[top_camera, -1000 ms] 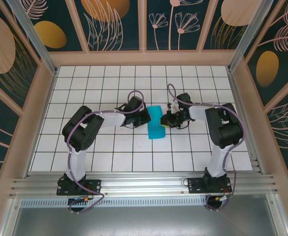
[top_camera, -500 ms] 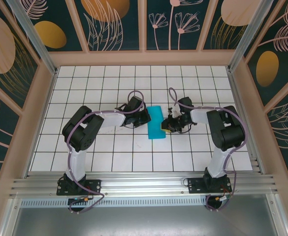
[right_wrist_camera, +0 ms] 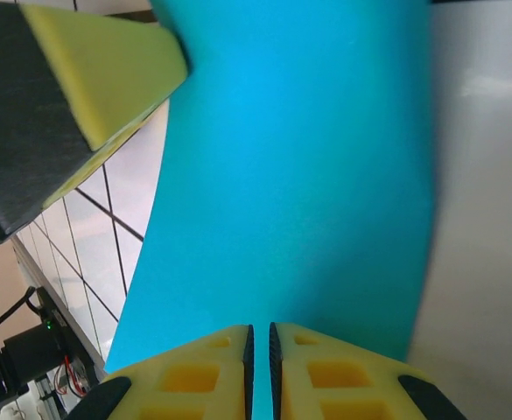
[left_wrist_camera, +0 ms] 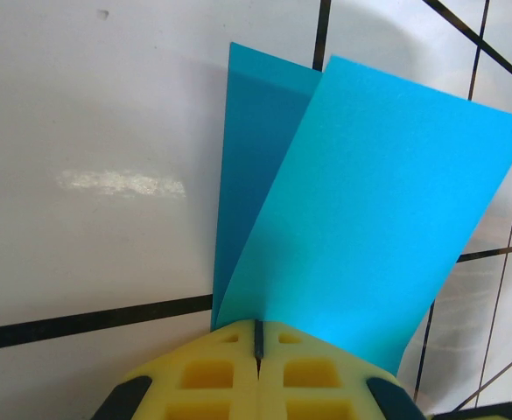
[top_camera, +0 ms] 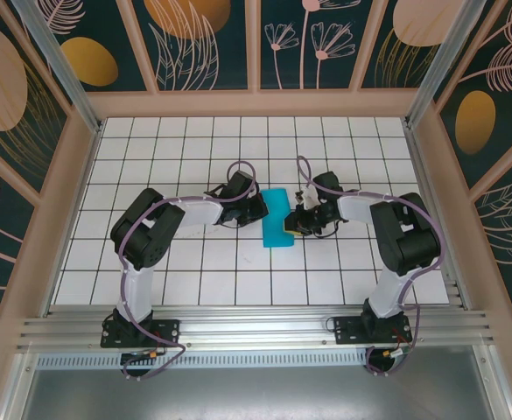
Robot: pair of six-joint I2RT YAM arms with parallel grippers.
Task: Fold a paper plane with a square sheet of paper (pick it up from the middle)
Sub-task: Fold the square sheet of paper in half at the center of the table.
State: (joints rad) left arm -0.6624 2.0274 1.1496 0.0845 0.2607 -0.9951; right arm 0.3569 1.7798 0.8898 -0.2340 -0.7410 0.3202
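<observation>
Teal paper (left_wrist_camera: 369,201) sits pinched by left end effector (left_wrist_camera: 258,337) as slightly open right end effector (right_wrist_camera: 260,337) moves along it.

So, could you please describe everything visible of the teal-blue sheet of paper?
The square sheet of paper is thin, matte, plain teal-blue, folded over into a narrow double layer, the upper flap bowed above the lower. It lies centrally on the white tiled table, pinched at one edge by the shut left gripper, with the partly open right gripper at the opposite edge.
</observation>
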